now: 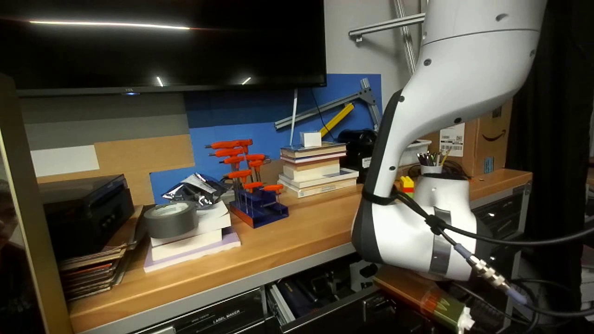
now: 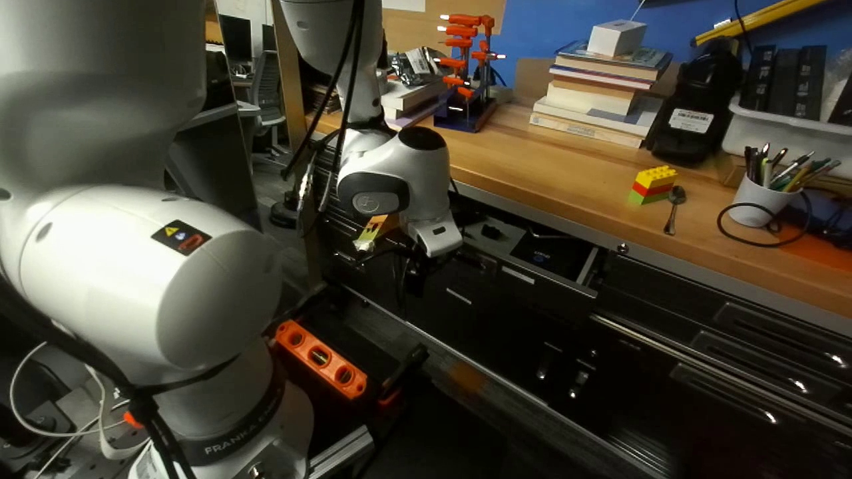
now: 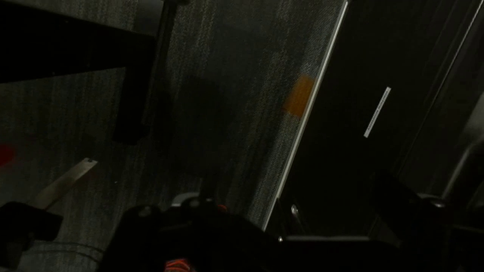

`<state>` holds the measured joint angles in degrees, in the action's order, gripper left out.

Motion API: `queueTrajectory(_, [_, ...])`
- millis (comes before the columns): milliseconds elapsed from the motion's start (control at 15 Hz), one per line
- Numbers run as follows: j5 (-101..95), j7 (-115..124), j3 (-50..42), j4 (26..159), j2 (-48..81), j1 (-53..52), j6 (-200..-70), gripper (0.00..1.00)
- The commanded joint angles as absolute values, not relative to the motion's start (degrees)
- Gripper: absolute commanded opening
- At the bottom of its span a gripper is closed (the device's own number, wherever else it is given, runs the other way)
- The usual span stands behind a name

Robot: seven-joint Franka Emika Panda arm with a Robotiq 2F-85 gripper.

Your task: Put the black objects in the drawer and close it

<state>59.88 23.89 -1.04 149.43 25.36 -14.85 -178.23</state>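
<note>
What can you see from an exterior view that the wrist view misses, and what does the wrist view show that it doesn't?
Only in an exterior view: the wooden worktop, carrying red-orange-handled tools, a stack of books, toy bricks, a spoon and a white pen cup.

Only in the wrist view: small red-orange streaks at the bottom edge, which I can't identify or match elsewhere; that picture is very dark.

In both: an orange floor patch, and the pale edge along the foot of the dark cabinet.
</note>
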Motion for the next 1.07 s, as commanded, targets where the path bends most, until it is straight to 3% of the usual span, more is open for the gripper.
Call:
queueTrajectory(0, [56.63, 26.43, -1.38, 141.18, 31.13, -16.43, -175.33, 1.00])
queueTrajectory(533, [43.82, 33.65, -2.18, 123.25, 42.58, -20.11, -168.20, 1.00])
queueTrajectory(1000, [36.67, 36.68, -0.62, 117.60, 44.53, -18.26, -166.41, 1.00])
